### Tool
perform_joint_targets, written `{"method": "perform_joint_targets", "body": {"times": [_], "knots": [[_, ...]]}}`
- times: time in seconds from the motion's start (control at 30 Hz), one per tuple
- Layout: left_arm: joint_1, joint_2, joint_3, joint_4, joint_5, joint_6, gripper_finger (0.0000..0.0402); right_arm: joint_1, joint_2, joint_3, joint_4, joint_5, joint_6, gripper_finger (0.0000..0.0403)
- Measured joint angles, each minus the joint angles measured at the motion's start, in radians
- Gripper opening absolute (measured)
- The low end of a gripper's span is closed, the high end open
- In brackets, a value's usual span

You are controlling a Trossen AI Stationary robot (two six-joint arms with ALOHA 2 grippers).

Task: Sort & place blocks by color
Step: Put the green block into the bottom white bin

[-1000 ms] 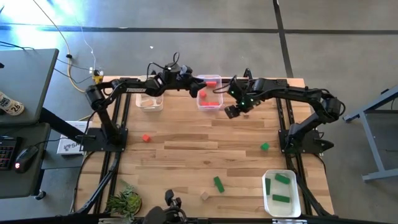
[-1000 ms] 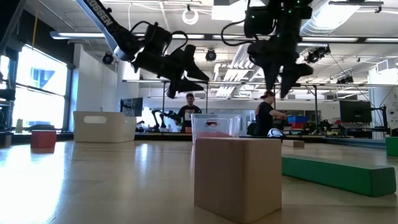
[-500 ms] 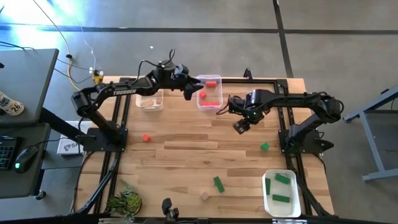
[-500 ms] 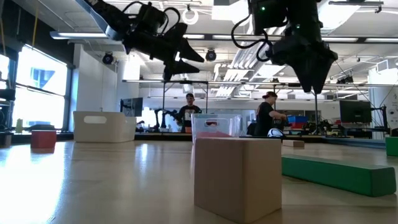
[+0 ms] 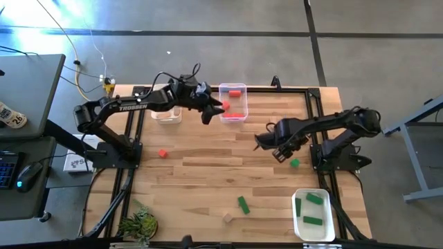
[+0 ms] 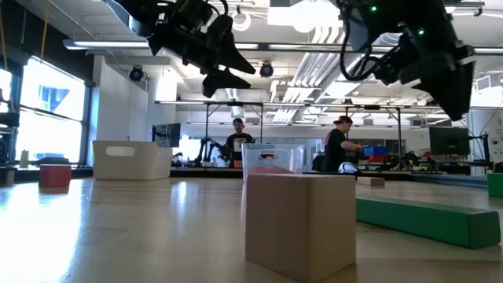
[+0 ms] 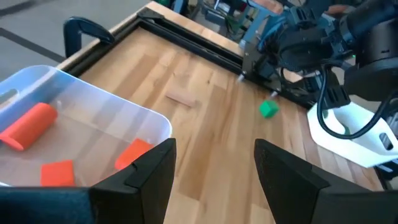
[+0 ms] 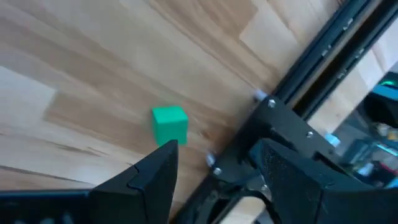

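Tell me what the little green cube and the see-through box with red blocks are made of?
The green cube looks like painted wood: flat matte colour, crisp edges, though that is a guess. The see-through box looks like glossy clear plastic, since the red blocks show through its walls.

Bare table between scattered blocks

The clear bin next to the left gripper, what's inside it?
Three red blocks lie in the clear bin. The left gripper covers its near edge, so more could hide there.
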Motion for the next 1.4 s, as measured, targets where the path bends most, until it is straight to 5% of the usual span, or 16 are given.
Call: {"method": "perform_joint_targets", "body": {"times": [0.33, 0.9, 1.4], "knots": [[-0.025, -0.001, 0.0, -0.012, 0.0, 0.0, 0.0204, 0.125, -0.039, -0.143, -0.004, -0.073, 0.048, 0.0213], [-0.031, -0.001, 0.0, -0.008, -0.095, -0.027, 0.0204, 0.183, -0.46, -0.39, 0.29, -0.096, 0.335, 0.0213], [-0.031, -0.001, 0.0, -0.006, -0.126, -0.108, 0.0204, 0.18, -0.38, -0.456, 0.439, -0.065, 0.324, 0.0243]]}}
